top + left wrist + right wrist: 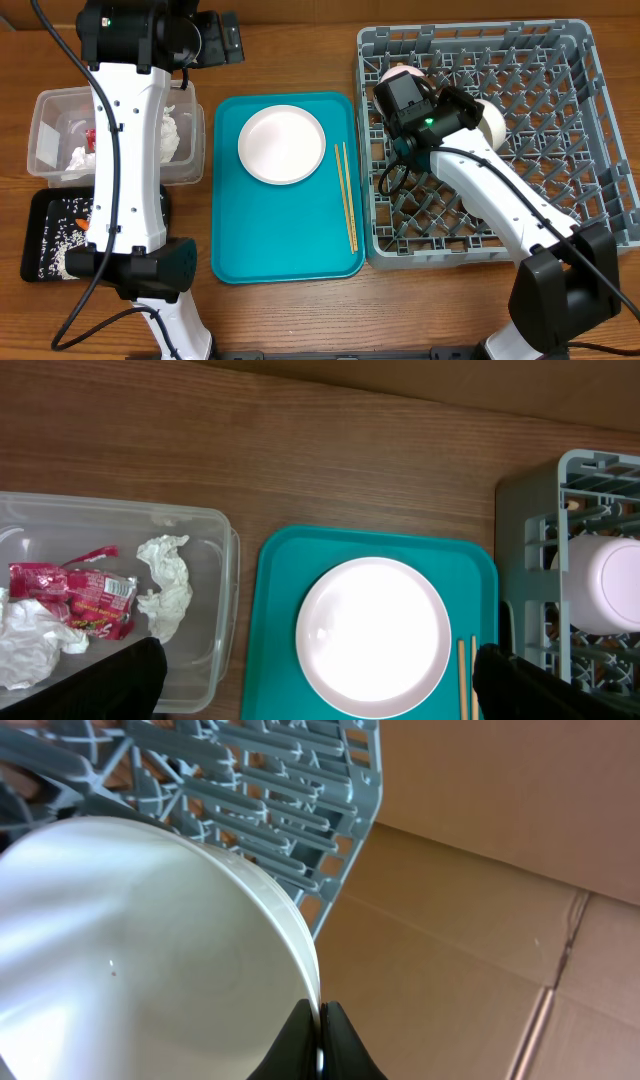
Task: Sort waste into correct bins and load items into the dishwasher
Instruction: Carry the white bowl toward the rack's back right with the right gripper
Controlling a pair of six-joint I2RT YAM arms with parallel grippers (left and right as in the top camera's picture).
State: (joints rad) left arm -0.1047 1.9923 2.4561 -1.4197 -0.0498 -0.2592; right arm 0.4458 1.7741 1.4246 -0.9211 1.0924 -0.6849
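My right gripper (pixel 320 1038) is shut on the rim of a white bowl (pixel 130 940), which it holds tilted on edge over the grey dishwasher rack (pixel 600 150). In the overhead view that bowl (pixel 491 121) lies just right of the gripper (pixel 466 108). Another white dish (pixel 605 585) sits upside down in the rack's far-left corner. My left gripper (pixel 318 685) hangs open high up, beyond and to the left of the round white plate (pixel 372 635). The chopsticks (pixel 346 195) lie beside the plate. The clear tub (pixel 45 105) holds the red wrapper (pixel 75 590) and tissues (pixel 165 585). The black tray (pixel 35 240) holds white scraps and a carrot piece (pixel 80 222).
The plate and chopsticks rest on a large teal tray (pixel 240 250) between the bins and the rack. My left arm (pixel 130 160) reaches over the tub and the black tray and hides part of each. Bare wooden table surrounds everything.
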